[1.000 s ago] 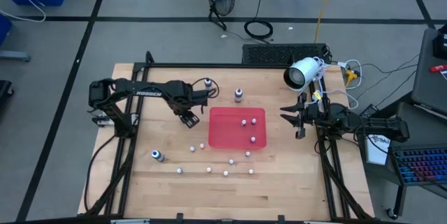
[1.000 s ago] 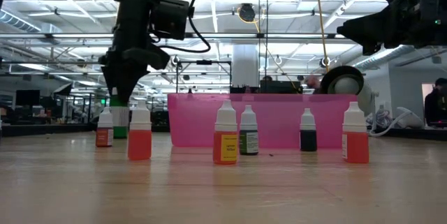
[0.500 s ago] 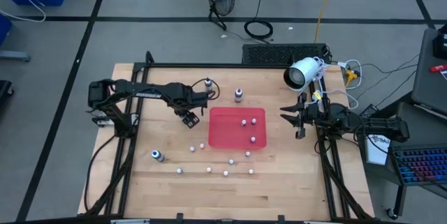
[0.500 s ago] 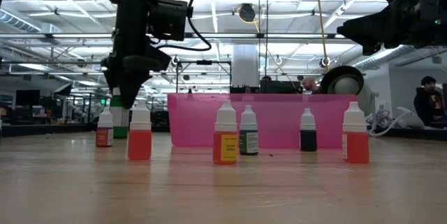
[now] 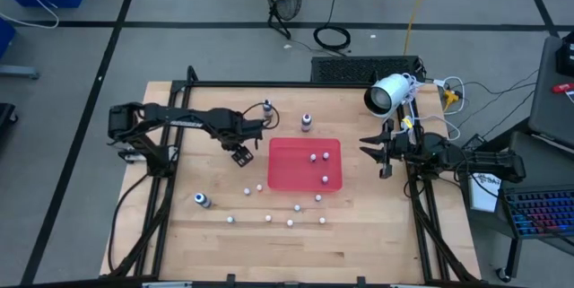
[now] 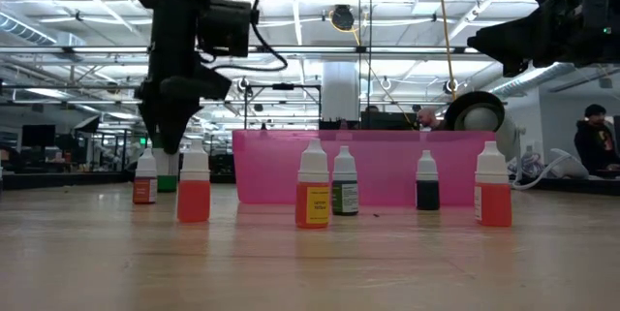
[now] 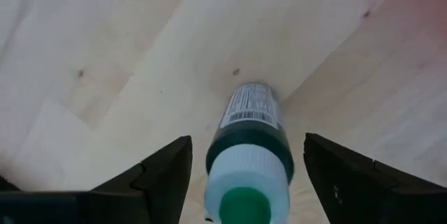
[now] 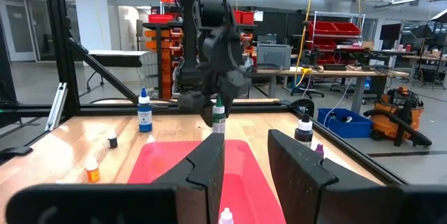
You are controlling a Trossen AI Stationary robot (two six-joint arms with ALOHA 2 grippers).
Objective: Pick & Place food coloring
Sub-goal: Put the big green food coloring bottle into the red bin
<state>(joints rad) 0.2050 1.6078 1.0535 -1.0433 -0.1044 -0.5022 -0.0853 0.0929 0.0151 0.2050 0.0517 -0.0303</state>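
While the right gripper [image 5: 375,151] waits, jaws parted, holding nothing, the left gripper [image 7: 244,175] straddles the green bottle [image 7: 248,161] (upright on the table [image 5: 206,234]), jaws open.

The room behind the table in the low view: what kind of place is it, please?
Most likely a robotics lab or industrial workshop. The right wrist view shows shelving with red bins and workbenches; the low view shows exposed ceiling trusses with strip lights.
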